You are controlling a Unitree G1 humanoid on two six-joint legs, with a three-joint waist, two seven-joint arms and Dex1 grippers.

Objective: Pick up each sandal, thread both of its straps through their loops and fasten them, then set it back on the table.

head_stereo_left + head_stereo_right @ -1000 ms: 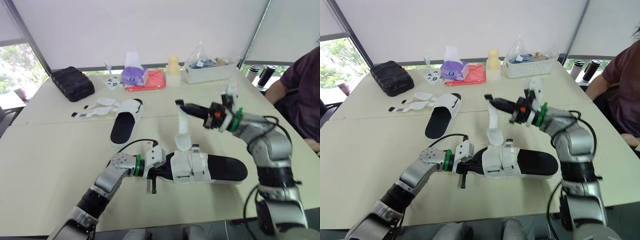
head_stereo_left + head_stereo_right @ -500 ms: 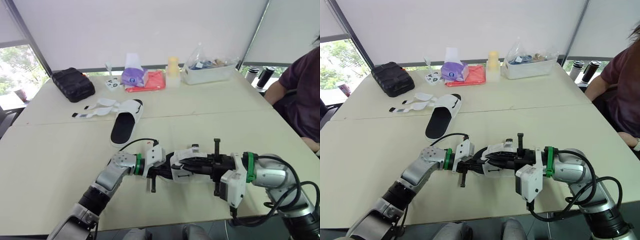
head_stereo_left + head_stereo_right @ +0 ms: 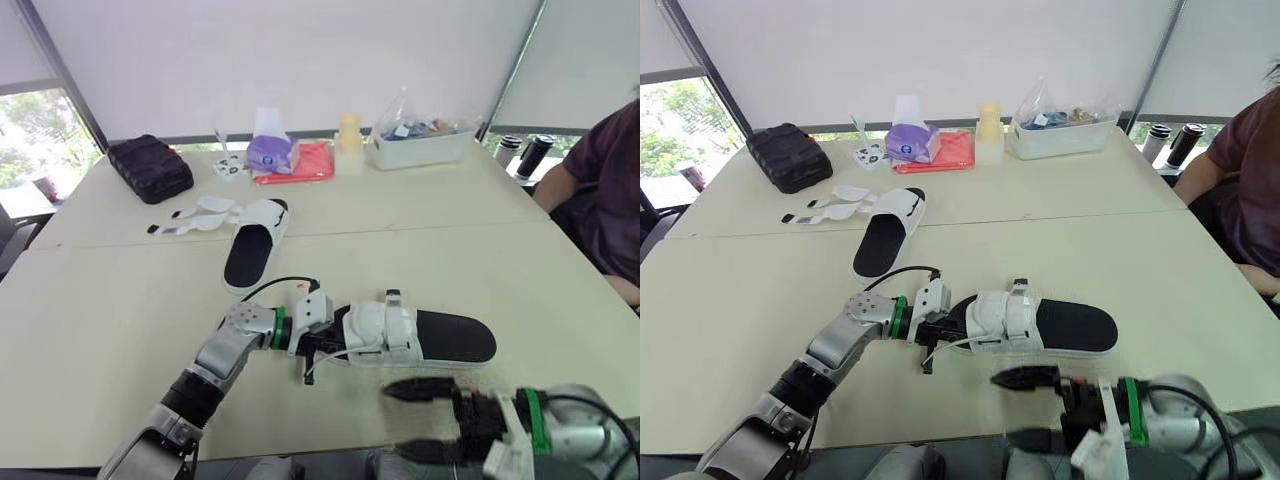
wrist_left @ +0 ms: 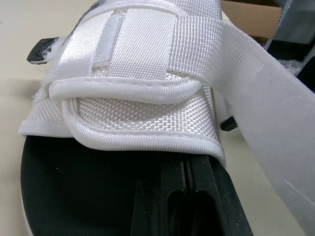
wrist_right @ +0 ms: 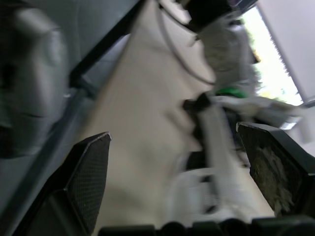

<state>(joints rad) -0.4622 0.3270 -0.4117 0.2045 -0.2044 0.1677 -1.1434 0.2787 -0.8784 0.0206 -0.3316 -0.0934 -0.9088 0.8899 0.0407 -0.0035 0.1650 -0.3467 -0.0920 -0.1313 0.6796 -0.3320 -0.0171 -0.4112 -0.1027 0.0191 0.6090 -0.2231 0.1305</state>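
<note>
Bracing the sandal with my left gripper, fingers together in its toe, I'd ease the wide-spread right gripper toward twelve o'clock onto the loose strap.

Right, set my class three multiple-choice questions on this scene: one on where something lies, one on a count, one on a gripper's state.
1. Where on the table does the black case lie?
A. Far left corner
B. Near right corner
C. Dead centre

2. How many sandals lie on it?
A. One
B. Two
C. Three

3. How is the right gripper?
A. Shut on nothing
B. Shut on a sandal
C. Open, touching nothing

Answers:
1 A: the case sits at the far left, by the window.
2 B: there is a near sandal and a far sandal.
3 C: its fingers stand spread at the table's front edge, apart from the near sandal.
</note>
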